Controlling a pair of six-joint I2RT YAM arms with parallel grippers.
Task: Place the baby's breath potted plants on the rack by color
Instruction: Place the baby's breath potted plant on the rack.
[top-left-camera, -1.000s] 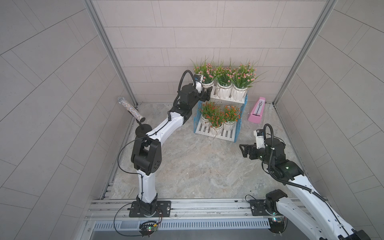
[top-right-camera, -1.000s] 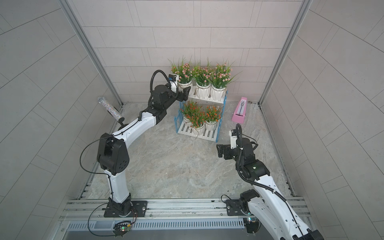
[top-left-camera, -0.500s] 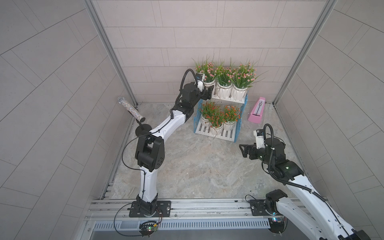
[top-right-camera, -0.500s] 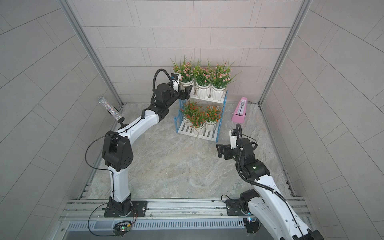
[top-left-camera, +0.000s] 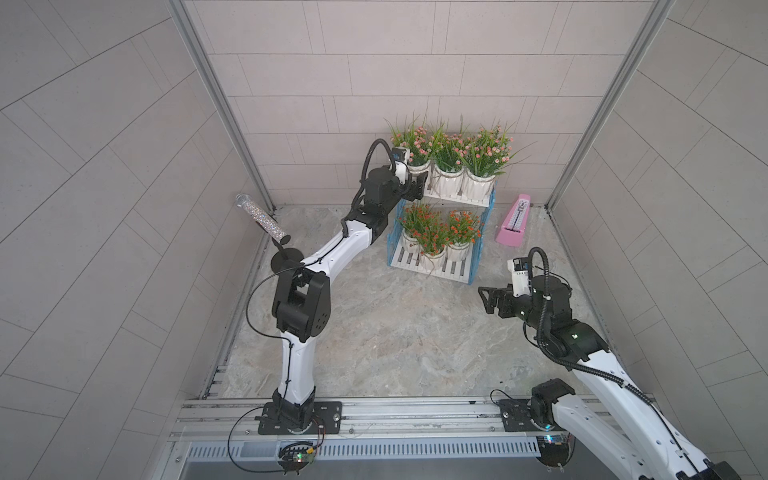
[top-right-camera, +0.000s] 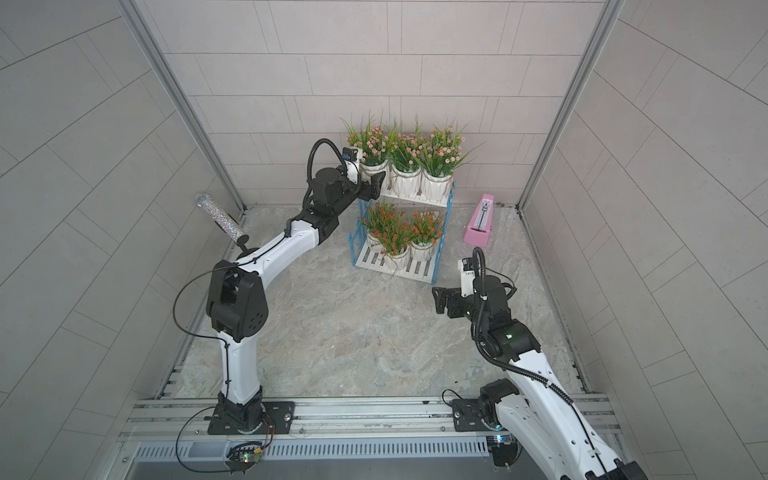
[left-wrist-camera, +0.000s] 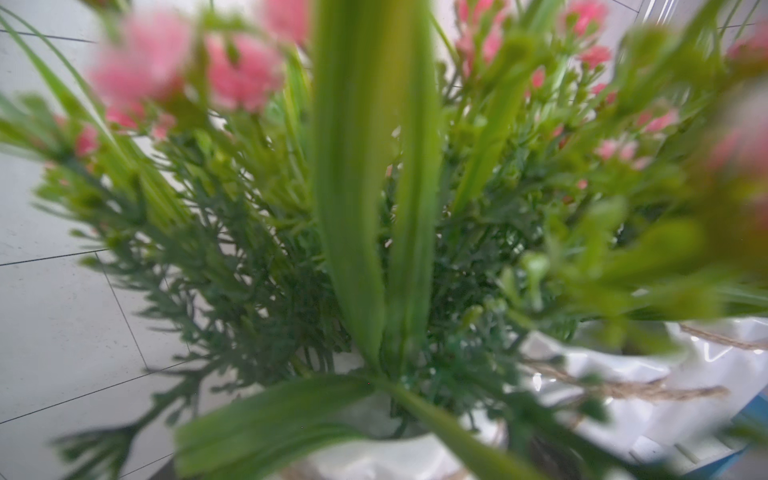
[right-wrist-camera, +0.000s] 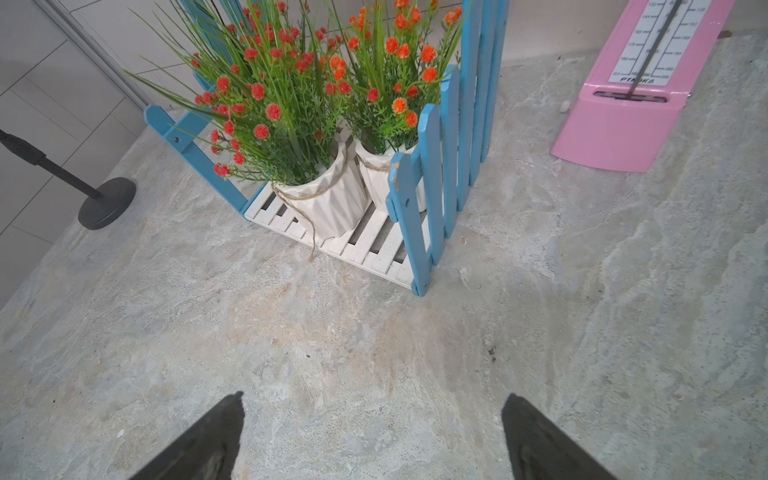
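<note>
Left gripper (top-left-camera: 415, 188) is at the left end of the rack's (top-left-camera: 453, 272) top shelf, a finger on either side of the end pink plant's pot (top-left-camera: 417, 168). I can't tell whether it's clamped on the pot or loose around it. Both top views are too small, and the left wrist view is just blurred leaves and pink flowers with the white pot low down and no fingers showing. The pot looks seated on the top board, upright, just beside the middle pink plant (top-left-camera: 447, 176), with the third pink plant (top-left-camera: 480, 183) at the far end. The three orange plants (top-left-camera: 432, 239) sit on the bottom shelf, so the sort looks done bar the release: pink up, orange down. Right gripper (right-wrist-camera: 374, 411) has its jaws wide apart and empty, hovering over bare floor (right-wrist-camera: 374, 332) in front of the rack, well clear. My read for this step: check the pot base is flat on the slats and not hanging off the shelf end, then open fully. Back out straight along the approach line, no sweep, because the leaves crowd the wrist and a sideways move could drag or tip the plant. The twine (left-wrist-camera: 623, 390) on the pots could snag a finger. Keep the arm off the blue side frame (top-left-camera: 392, 245) and the orange plant below it. The metronome (top-left-camera: 515, 222) isn't in the way.
</note>
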